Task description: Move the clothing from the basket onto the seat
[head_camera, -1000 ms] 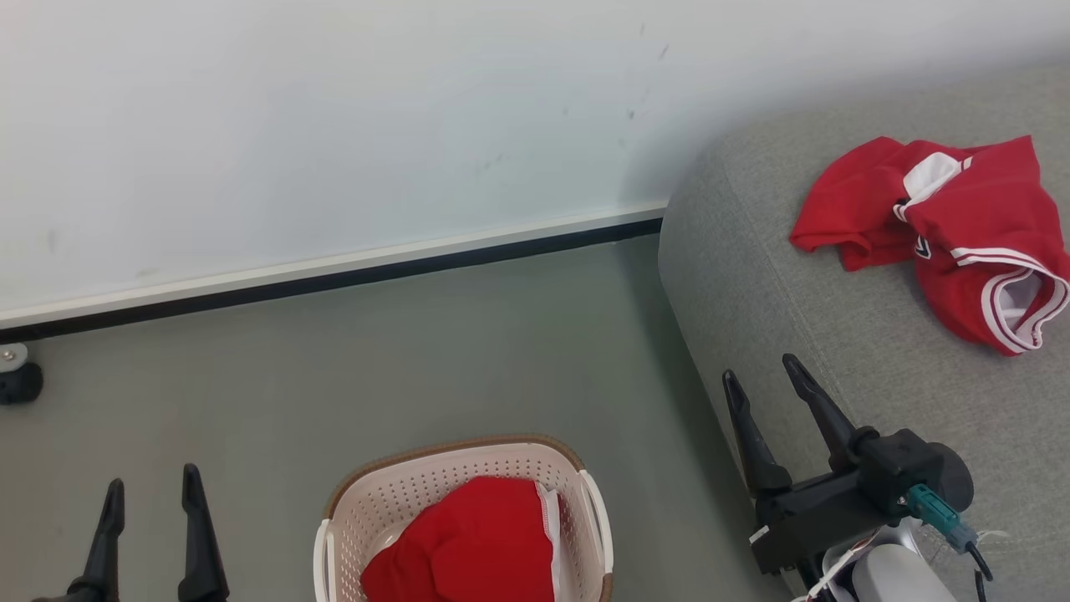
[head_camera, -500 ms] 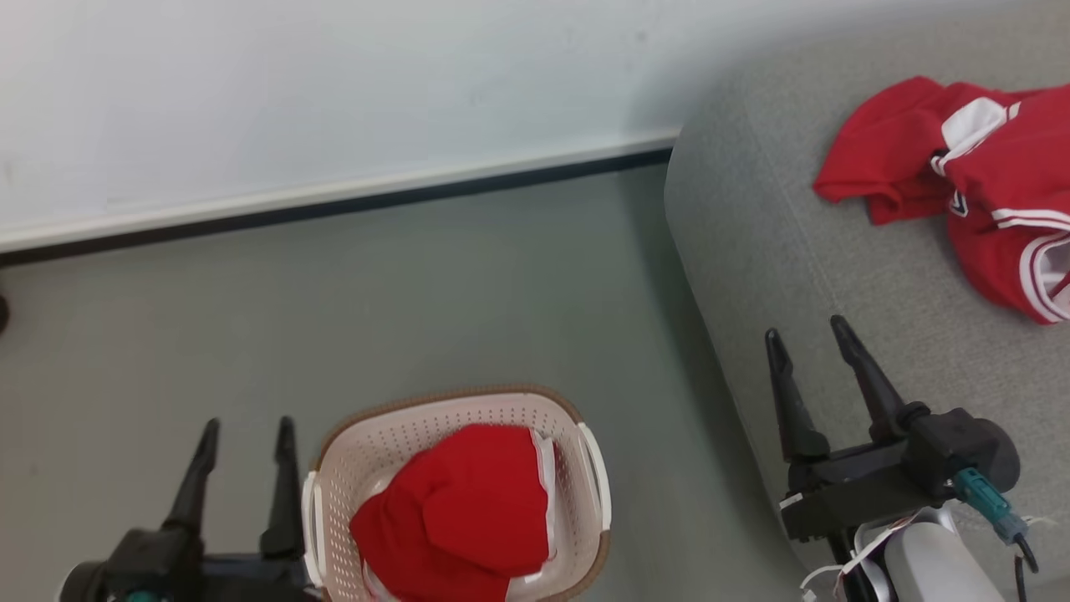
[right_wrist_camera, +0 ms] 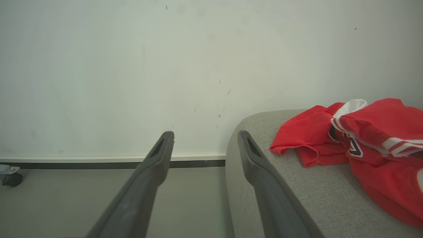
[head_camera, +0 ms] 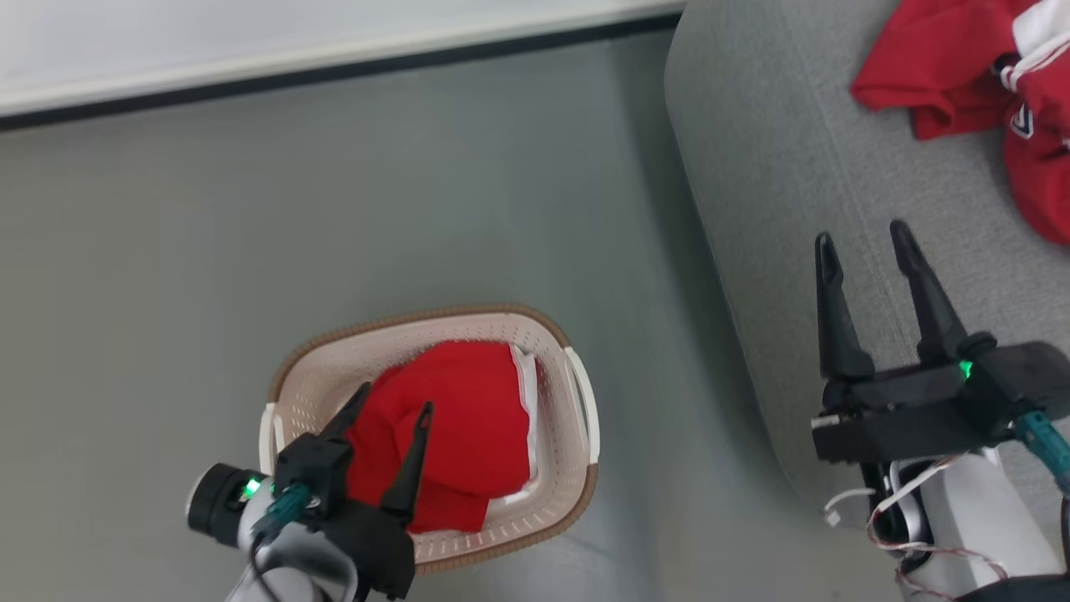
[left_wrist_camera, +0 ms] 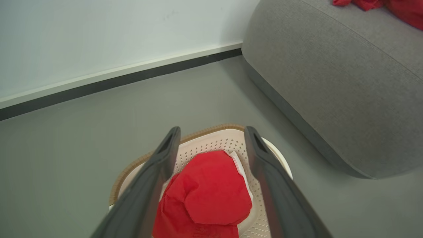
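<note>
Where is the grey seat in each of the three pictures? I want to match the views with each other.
Head view: the seat takes the right side, from the top edge downward.
Left wrist view: the seat is at the upper right, with its rounded corner toward the wall.
Right wrist view: the seat is at the lower right.
Shared landmark: the red clothing lying on it, also at and.

Grey floor (head_camera: 251, 209) is carrying the basket (head_camera: 330, 380), sitting near the seat (head_camera: 777, 209), not touching. Seat is holding crumpled red clothing (head_camera: 936, 67); one red garment (head_camera: 468, 418) is lying in the basket.
</note>
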Motion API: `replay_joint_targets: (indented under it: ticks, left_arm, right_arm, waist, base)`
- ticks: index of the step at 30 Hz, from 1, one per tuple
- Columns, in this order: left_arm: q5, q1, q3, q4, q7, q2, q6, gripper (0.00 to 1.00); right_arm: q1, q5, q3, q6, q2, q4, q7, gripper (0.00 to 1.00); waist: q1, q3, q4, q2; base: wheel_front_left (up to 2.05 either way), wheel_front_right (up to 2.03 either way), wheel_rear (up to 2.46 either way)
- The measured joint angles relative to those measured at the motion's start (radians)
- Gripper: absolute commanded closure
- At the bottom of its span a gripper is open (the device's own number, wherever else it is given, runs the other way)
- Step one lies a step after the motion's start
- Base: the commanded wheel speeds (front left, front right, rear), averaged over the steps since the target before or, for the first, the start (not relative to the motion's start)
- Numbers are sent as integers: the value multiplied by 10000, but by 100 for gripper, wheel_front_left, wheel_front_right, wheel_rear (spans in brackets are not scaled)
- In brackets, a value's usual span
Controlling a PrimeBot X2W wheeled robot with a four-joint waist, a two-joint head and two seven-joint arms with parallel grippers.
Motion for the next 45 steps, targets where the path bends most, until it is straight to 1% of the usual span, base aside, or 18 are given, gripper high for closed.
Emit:
replay_joint_targets:
  ticks: [2, 5, 6, 10, 12, 18, 24, 28, 32, 37, 45]
  left_arm:
    - [148, -306, -267, 479, 215, -65, -163, 0]
    - [288, -786, -550, 1197, 483, -232, -244, 0]
    - [443, -1093, -704, 1593, 635, -307, -251, 0]
    - [566, -1724, -859, 2314, 859, -441, -255, 0]
    - [621, -2082, -905, 2629, 972, -476, -326, 0]
    - [798, -3080, -903, 3524, 1258, -462, -326, 0]
    - [1260, -4156, -978, 4228, 1588, -215, -324, 0]
    - [1438, -4866, -1047, 4594, 1749, -196, -309, 0]
    - [1724, -5488, -1097, 5039, 1868, -148, -234, 0]
    - [1812, -5800, -1116, 5639, 1866, -140, -107, 0]
    - [2036, -6467, -1078, 6307, 1685, -98, 495, 0]
  right_arm:
    - [-219, -2, -15, -8, -15, -123, 0, 0]
    - [-516, -58, 2, -8, -23, -351, 0, 0]
    - [-684, -81, 36, -8, -23, -462, 0, 0]
    - [-951, -213, 52, -8, -58, -702, -2, 0]
    - [-1066, -257, 13, -38, -84, -857, 0, 0]
    - [-1392, -276, -36, -100, -84, -1304, -2, 0]
    - [-1700, -359, -42, -226, -58, -1774, -2, 0]
    - [-1848, -370, -65, -274, -50, -2073, -2, 0]
    - [-2065, -453, -115, -360, -44, -2337, -8, 0]
    - [-2068, -529, -98, -441, 4, -2412, -8, 0]
    - [-2091, -573, -82, -527, 92, -2514, -10, 0]
  waist:
    - [1, 292, -42, 1]
    - [1, 731, -103, 0]
    - [1, 1028, -143, 0]
    - [1, 1620, -220, 0]
    - [1, 1920, -257, 1]
    - [0, 2816, -365, 1]
    - [0, 3723, -469, 1]
    - [0, 4323, -515, 1]
    - [0, 4919, -540, 0]
    - [0, 5541, -543, 1]
    - [-1, 6077, -536, 0]
  base:
    - [0, 0, 0]
    - [0, 0, 0]
    - [0, 0, 0]
    - [0, 0, 0]
    - [0, 0, 0]
    - [0, 0, 0]
    - [0, 0, 0]
    - [0, 0, 0]
    - [0, 0, 0]
    - [0, 0, 0]
    - [0, 0, 0]
